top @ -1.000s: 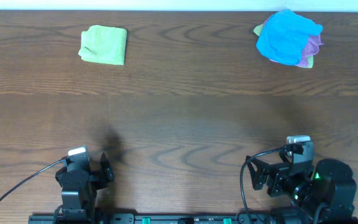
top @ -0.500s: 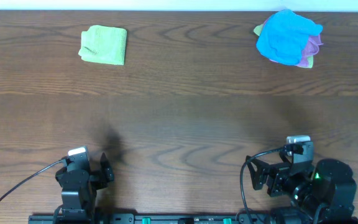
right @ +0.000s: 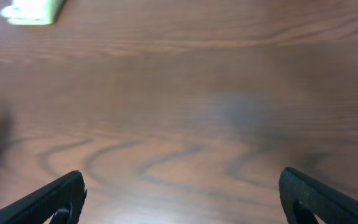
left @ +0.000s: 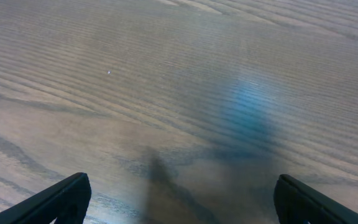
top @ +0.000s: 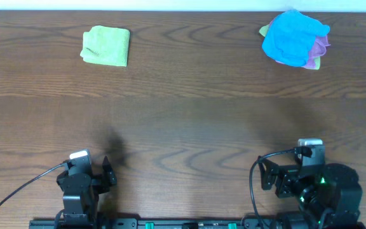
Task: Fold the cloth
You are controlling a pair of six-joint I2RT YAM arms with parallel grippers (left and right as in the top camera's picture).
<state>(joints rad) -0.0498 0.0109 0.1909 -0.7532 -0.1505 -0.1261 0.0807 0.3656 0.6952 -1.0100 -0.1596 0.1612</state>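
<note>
Jaws wide apart on both sides, holding nothing, right gripper [top: 264, 179] drawn back slightly, cloth [top: 106, 46] unmoved

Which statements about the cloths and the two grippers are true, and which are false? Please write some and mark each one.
1. The lime-green cloth lies on the far left part of the table, apart from the other cloths. True.
2. The left gripper holds the lime-green cloth. False: it is open and empty, over bare wood at the near edge.
3. The bright blue cloth lies on top of the purple cloth. True.
4. The right gripper is shut. False: its jaws stand wide open with nothing between them.
5. The bright blue cloth is spread flat. False: it is bunched in a heap.
</note>
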